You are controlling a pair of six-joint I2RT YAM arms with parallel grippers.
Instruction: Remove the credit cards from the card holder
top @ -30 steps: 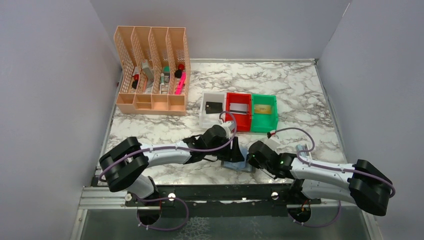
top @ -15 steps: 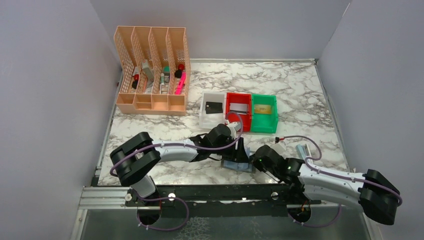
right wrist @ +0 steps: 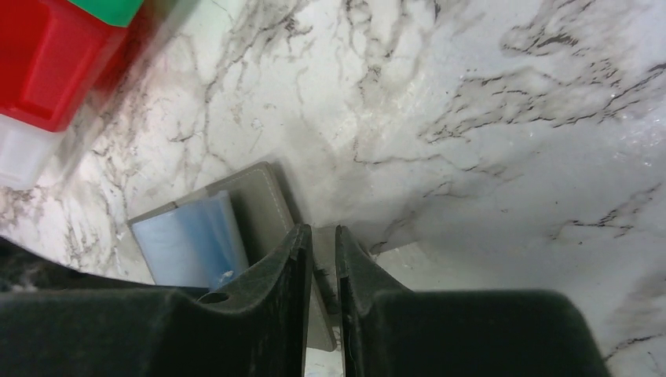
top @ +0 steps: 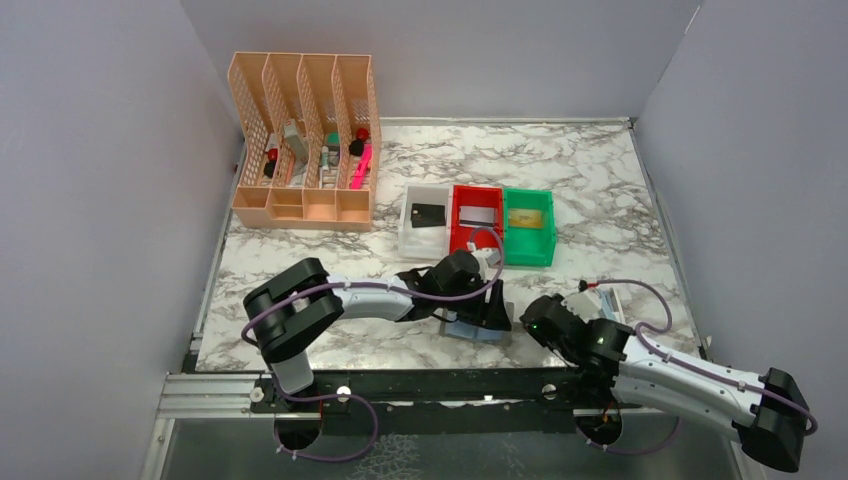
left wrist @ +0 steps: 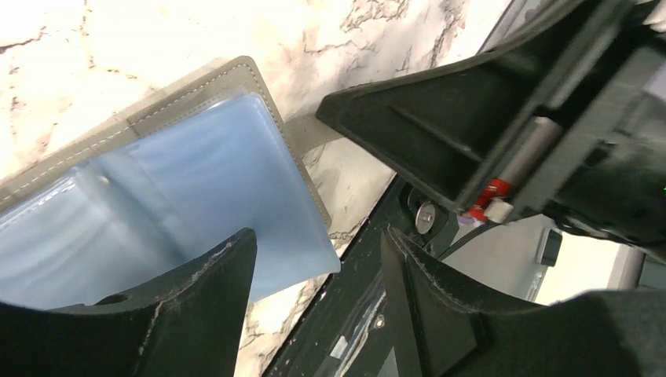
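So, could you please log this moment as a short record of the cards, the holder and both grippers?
card holder: lying open, visible pockets show no card
black card: in white bin
silvery card: in red bin
gold card: in green bin
left gripper: open, over the holder
right gripper: jaws slightly apart, empty, beside the holder's grey rim

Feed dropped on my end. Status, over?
Left pincer open over card holder. Right pincer nearly closed at its edge, grip unclear. Credit cards in bins. Nothing blocking.
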